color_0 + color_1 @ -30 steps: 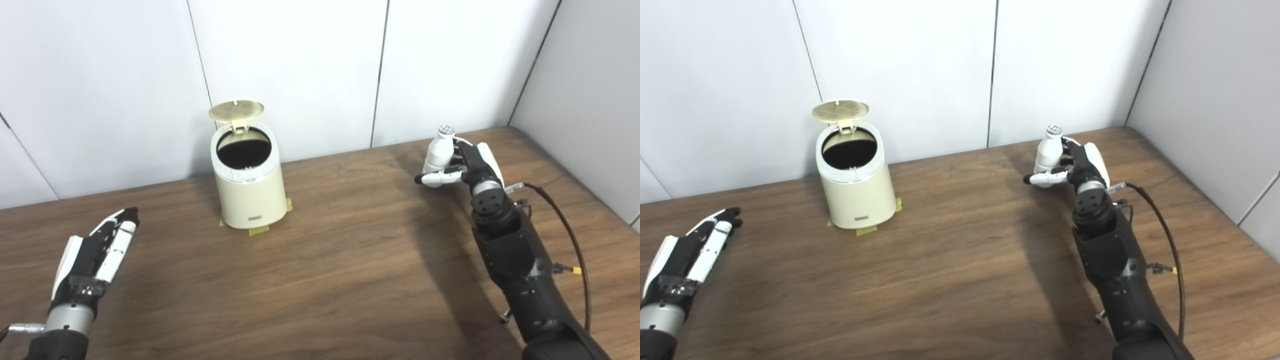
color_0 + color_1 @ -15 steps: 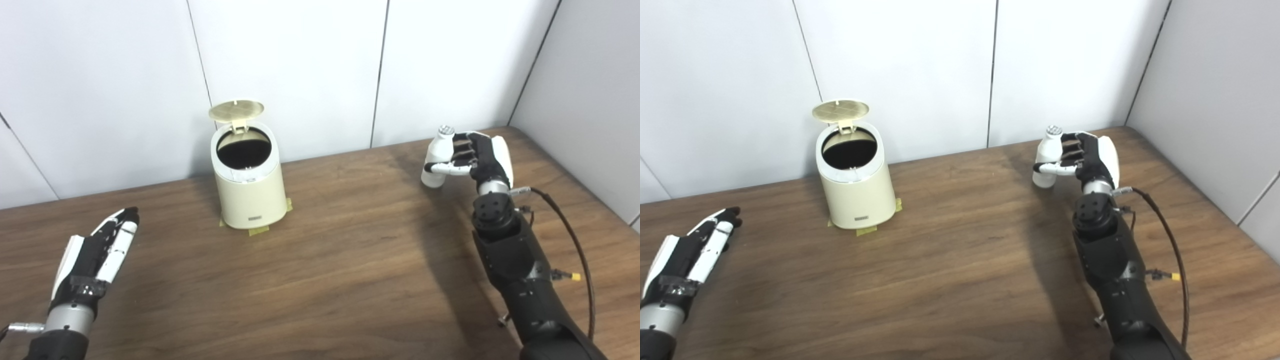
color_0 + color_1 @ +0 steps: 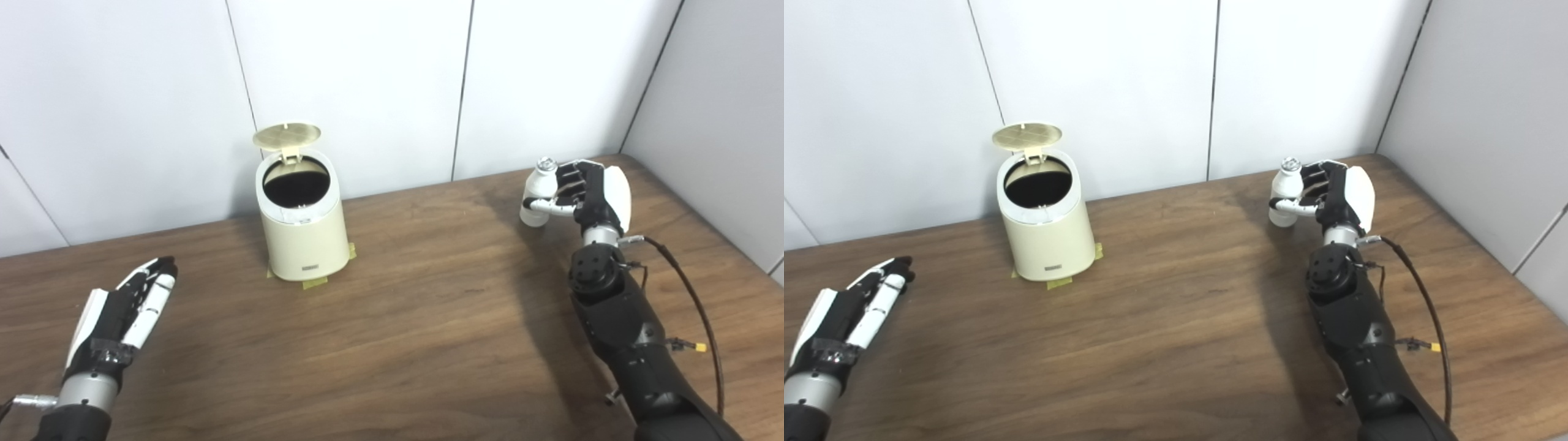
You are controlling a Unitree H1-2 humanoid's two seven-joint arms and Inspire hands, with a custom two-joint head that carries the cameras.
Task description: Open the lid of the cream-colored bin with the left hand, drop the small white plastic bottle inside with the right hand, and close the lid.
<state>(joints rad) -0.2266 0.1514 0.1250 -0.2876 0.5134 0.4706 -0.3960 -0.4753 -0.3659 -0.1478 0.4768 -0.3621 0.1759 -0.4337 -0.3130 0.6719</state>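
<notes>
The right hand point(image 3: 585, 193) is clasping the bottle point(image 3: 536, 195), at 3 o'clock from the open bin point(image 3: 301, 223); a firm grip is preventing an early drop. The left hand point(image 3: 125, 309) is resting spread, empty.

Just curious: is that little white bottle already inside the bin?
No, the bottle is held in the right hand, far from the open bin.

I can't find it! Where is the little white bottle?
The small white bottle is in the right hand, at the table's far right, well away from the open cream bin.
</notes>
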